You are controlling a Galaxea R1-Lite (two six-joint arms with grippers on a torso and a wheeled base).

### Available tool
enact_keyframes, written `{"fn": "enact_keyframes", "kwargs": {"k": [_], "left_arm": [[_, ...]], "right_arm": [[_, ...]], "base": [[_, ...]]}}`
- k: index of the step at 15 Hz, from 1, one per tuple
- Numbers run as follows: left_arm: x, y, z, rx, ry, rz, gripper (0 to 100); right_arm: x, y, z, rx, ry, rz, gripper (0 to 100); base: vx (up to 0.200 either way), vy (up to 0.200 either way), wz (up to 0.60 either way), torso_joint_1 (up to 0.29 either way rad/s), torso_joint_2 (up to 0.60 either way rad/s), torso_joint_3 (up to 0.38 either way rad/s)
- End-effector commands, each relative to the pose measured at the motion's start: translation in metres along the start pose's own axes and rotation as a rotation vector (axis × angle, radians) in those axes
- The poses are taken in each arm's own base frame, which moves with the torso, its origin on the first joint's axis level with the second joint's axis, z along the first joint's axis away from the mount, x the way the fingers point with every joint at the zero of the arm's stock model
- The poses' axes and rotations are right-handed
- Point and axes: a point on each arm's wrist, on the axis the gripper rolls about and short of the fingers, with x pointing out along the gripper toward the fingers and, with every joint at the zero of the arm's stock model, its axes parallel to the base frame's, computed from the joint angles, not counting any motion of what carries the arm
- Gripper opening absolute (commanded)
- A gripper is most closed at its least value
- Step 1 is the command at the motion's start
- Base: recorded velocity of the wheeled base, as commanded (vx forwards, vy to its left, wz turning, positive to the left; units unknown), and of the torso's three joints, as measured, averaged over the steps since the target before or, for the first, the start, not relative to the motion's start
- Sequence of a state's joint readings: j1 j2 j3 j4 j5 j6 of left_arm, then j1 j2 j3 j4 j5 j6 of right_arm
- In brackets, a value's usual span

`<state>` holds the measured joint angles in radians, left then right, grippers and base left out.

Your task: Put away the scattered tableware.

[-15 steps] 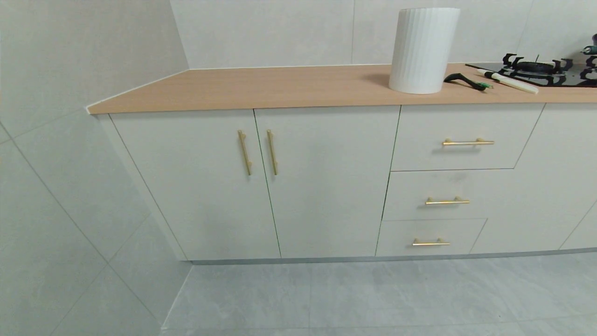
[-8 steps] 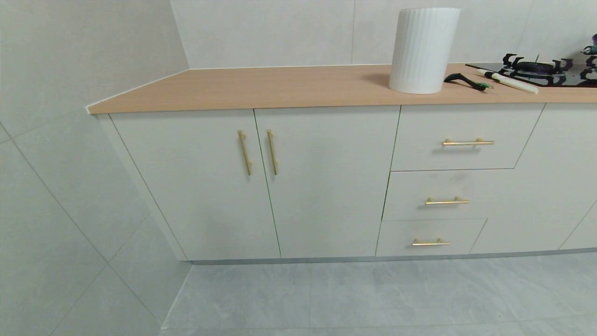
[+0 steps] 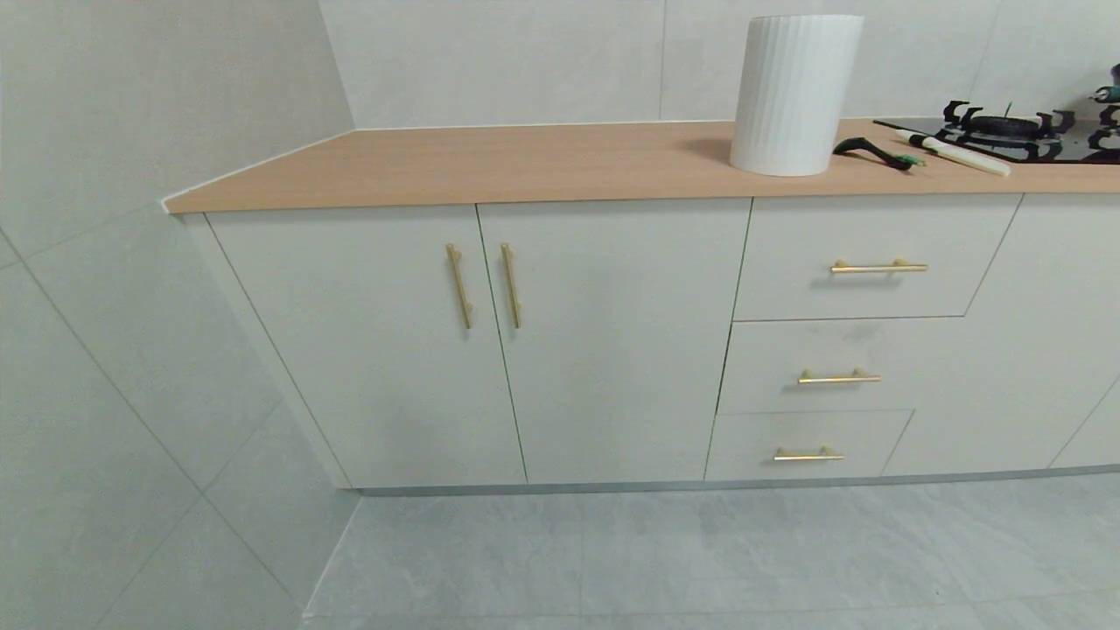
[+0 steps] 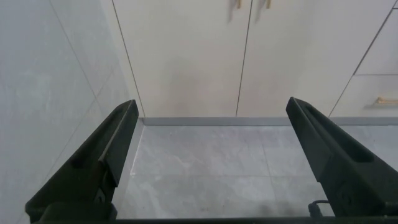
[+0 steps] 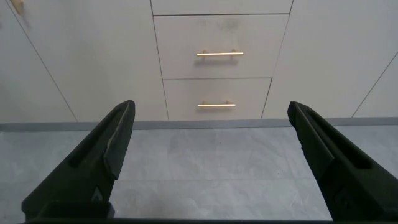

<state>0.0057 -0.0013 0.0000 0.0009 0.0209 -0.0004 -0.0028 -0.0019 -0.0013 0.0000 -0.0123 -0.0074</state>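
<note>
Utensil (image 3: pixel 954 152), hard to identify, lies by the cut-off stove (image 3: pixel 1050 147).

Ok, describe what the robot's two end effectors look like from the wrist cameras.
The left end effector has two long, flat, matte black fingers that narrow toward squared tips, with lighter bevelled inner edges. A thin black cable curls at the base of one. The right end effector matches it: same black, wedge-shaped build, no markings visible.

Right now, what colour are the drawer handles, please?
The drawer handles are gold, clearest in the head view.
</note>
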Motion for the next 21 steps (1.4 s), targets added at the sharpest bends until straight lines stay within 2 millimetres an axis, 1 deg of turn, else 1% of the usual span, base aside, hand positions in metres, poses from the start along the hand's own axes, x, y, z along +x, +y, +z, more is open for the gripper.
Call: {"fn": "enact_keyframes", "kwargs": {"k": [1,17,21], "left_arm": [[0.0001,0.0000,0.0000,-0.001,0.002,0.001,100],[0.0001,0.0000,0.0000,-0.003,0.002,-0.001,100],[0.0001,0.0000,0.0000,-0.003,0.002,0.001,100]], "right_arm": [[0.0002,0.0000,0.0001,0.000,0.003,0.000,100],[0.0002,0.0000,0.0001,0.000,0.003,0.001,100],[0.0002,0.0000,0.0000,0.000,0.005,0.001,100]], "base": [[0.000,0.000,0.00,0.000,0.00,0.000],[0.200,0.000,0.00,0.004,0.00,0.002],[0.000,0.000,0.00,0.000,0.00,0.000]]}}
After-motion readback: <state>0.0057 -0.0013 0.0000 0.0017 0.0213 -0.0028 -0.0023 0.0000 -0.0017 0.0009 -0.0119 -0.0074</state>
